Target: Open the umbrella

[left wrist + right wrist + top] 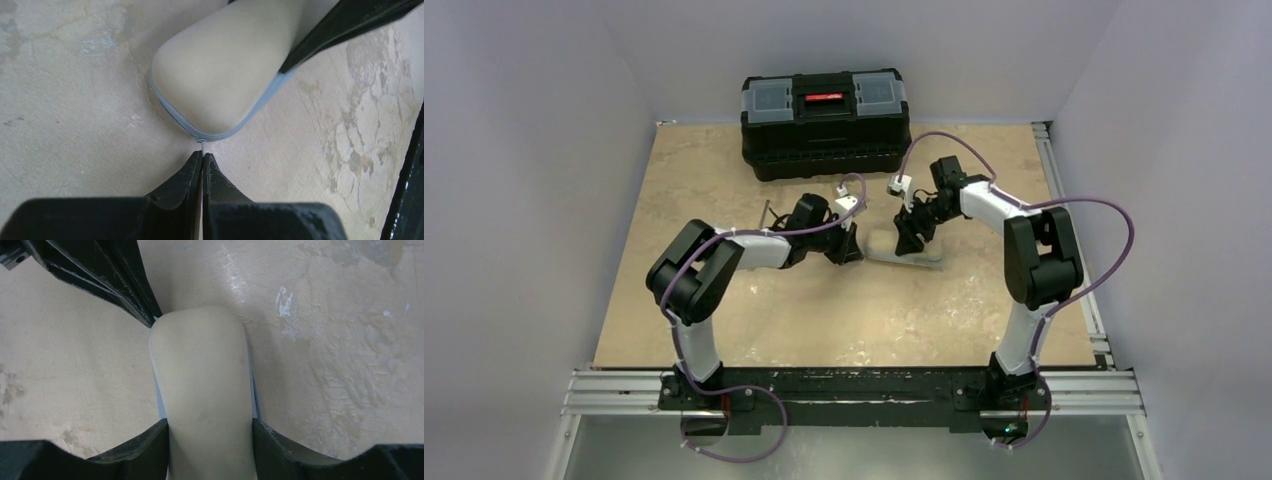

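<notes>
The umbrella (927, 258) lies flat on the table between the two arms, and only its cream-beige sleeve (225, 75) with a grey-blue zip seam shows. My left gripper (203, 156) is shut on the thin metal zipper pull (203, 146) at the sleeve's rounded end. My right gripper (210, 432) is shut across the sleeve's body (205, 375), one finger (145, 442) pressing each side. In the top view the left gripper (849, 250) and the right gripper (911, 240) sit close together over it.
A black toolbox (824, 120) with a red latch stands at the back of the tan tabletop (724, 180). Grey walls close in the sides. A metal rail (854, 392) runs along the near edge by the arm bases.
</notes>
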You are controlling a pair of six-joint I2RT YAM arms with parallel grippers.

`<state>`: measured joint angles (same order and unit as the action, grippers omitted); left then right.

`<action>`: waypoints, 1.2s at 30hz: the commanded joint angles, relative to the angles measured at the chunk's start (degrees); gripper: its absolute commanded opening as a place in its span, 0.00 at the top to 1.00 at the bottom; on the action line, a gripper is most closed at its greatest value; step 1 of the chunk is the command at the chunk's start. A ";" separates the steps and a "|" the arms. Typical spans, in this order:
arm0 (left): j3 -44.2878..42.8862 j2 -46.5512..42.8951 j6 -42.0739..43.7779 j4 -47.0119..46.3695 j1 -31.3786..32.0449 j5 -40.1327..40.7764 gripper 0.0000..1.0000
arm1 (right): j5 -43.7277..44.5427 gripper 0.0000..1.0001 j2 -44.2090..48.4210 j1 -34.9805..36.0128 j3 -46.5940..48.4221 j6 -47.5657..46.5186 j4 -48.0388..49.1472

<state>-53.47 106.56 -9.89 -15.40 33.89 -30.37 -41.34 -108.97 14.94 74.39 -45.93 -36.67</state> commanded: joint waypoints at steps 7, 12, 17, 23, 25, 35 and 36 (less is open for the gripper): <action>-2.07 0.55 -8.23 -5.77 -1.17 3.95 1.00 | 2.02 0.57 1.67 3.91 -2.80 36.90 19.73; -4.11 1.86 -4.73 -3.28 -4.01 4.37 1.00 | 1.01 0.31 0.12 3.57 1.43 29.28 9.70; -6.11 3.05 -1.81 -1.79 -5.06 0.82 1.00 | 1.13 0.19 0.05 3.12 3.82 23.42 5.62; -6.31 3.37 -0.99 -1.88 -4.89 -1.03 1.00 | 1.83 0.25 -4.63 3.88 6.88 25.88 5.88; -5.73 2.97 -0.83 -1.92 -4.93 -0.81 1.00 | 1.78 0.36 -5.20 3.90 6.11 26.21 6.41; 3.63 -3.29 -0.67 -3.57 -3.20 -0.59 1.00 | 4.76 1.00 -3.90 2.03 0.64 34.71 13.99; 4.28 -3.78 -0.33 -4.10 -2.42 -0.34 1.00 | 5.05 1.00 -3.56 2.02 0.23 36.19 15.01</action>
<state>-52.31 107.33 -11.35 -17.41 29.45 -28.73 -42.15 -113.67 17.61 77.45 -13.87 -26.68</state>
